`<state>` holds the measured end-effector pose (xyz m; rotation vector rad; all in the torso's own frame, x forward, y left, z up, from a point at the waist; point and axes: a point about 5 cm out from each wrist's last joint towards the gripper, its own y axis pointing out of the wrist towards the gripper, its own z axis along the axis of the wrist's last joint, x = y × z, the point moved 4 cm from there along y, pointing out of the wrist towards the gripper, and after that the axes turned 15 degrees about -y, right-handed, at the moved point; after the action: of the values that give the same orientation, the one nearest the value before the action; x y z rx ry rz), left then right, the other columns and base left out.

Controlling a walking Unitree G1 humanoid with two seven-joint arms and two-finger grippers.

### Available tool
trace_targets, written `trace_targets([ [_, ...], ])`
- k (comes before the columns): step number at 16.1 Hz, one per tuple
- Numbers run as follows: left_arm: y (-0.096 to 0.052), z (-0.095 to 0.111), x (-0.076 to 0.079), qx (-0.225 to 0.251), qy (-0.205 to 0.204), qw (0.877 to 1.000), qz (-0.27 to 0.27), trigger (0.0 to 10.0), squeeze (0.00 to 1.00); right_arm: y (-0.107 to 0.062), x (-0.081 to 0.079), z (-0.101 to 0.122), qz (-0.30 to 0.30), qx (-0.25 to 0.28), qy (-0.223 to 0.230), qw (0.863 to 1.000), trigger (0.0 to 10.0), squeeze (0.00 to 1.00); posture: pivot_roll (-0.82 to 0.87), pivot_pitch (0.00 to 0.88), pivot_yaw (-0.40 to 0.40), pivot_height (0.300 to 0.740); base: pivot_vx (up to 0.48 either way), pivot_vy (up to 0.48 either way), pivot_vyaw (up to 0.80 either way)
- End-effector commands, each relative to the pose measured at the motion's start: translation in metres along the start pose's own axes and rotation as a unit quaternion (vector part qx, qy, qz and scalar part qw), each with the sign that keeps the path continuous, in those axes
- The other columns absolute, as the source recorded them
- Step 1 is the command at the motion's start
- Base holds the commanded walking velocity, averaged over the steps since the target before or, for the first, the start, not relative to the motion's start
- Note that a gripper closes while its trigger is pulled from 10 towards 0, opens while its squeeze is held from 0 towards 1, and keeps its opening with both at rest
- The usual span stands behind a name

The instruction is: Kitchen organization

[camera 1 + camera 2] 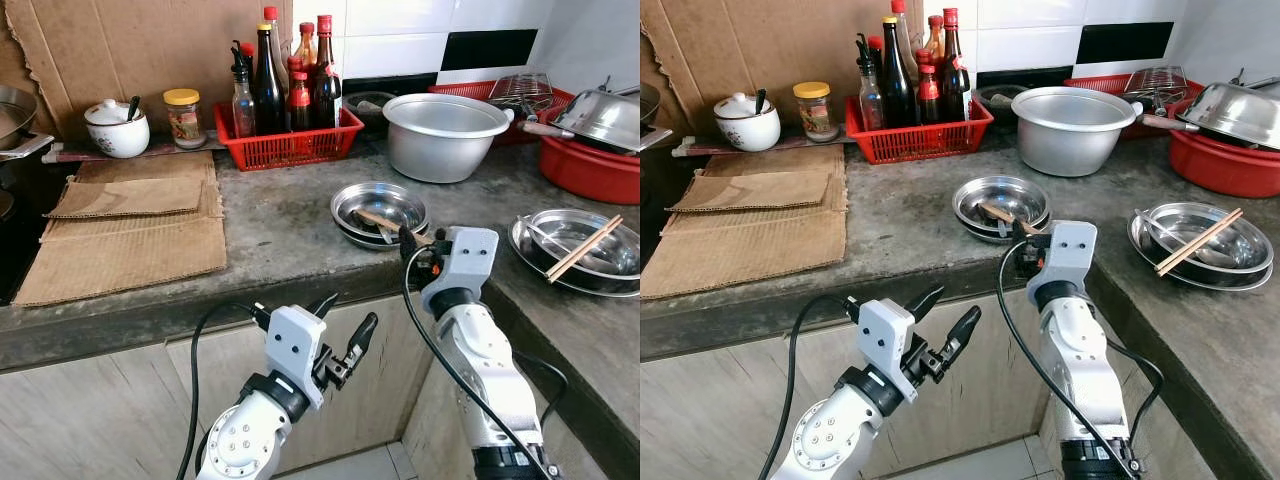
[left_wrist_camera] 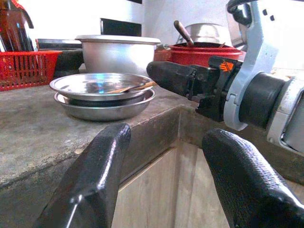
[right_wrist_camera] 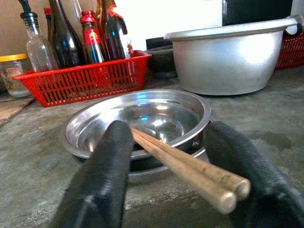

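Two wooden chopsticks (image 3: 190,168) (light, stiff, likely to roll) lie between the right gripper (image 1: 412,243)'s spread fingers, untouched, tips resting in the steel bowls (image 1: 380,210) at the bench (image 1: 270,235) edge; grip them midway along. The left gripper (image 1: 345,335) hangs wide, empty, below.

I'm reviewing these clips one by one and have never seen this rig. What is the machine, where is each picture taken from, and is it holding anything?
It is a humanoid robot with two silver arms, each ending in two black fingers. Two pictures come from its head, looking down at a kitchen counter; the other two come from its wrists. The right gripper reaches stacked steel dishes, its open fingers on either side of a pair of chopsticks, not yet closed. The left gripper hangs open below the counter edge. Farther back stand a red bottle basket and a metal pot.
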<state>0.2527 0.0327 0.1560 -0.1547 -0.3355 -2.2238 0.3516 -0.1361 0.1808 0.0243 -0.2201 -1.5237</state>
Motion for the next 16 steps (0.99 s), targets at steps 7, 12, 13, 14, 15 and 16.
trace_targets([
  [7,0.0025,0.0085,0.0014,0.015,0.007,1.000,-0.002,10.0,0.00,0.0045,0.0027,0.0071,-0.005,0.015,-0.003,1.000,0.5,0.00,0.02,0.014,-0.045,0.740,0.000,0.000,0.00],
  [12,0.0028,0.0091,-0.0004,0.016,0.011,1.000,0.001,10.0,0.00,0.0052,0.0042,0.0103,-0.010,0.018,-0.004,1.000,0.0,0.00,0.02,0.015,-0.043,0.740,0.000,0.000,0.00],
  [13,0.0029,0.0092,-0.0007,0.016,0.012,1.000,0.002,10.0,0.00,0.0049,0.0034,0.0103,-0.008,0.018,-0.003,1.000,0.0,0.00,0.02,0.013,-0.046,0.740,0.000,0.000,0.00],
  [14,0.0030,0.0092,-0.0009,0.016,0.012,1.000,0.002,10.0,0.00,0.0049,0.0030,0.0103,-0.008,0.018,-0.003,1.000,0.0,0.00,0.02,0.013,-0.046,0.740,0.000,0.000,0.00],
  [15,0.0030,0.0092,-0.0014,0.016,0.013,1.000,0.003,10.0,0.00,0.0051,0.0023,0.0110,-0.007,0.019,-0.002,1.000,0.0,0.00,0.02,0.012,-0.044,0.740,0.000,0.000,0.00],
  [16,0.0030,0.0091,-0.0014,0.016,0.014,1.000,0.003,10.0,0.00,0.0052,0.0021,0.0112,-0.007,0.019,-0.002,1.000,0.0,0.00,0.02,0.012,-0.044,0.740,0.000,0.000,0.00],
])
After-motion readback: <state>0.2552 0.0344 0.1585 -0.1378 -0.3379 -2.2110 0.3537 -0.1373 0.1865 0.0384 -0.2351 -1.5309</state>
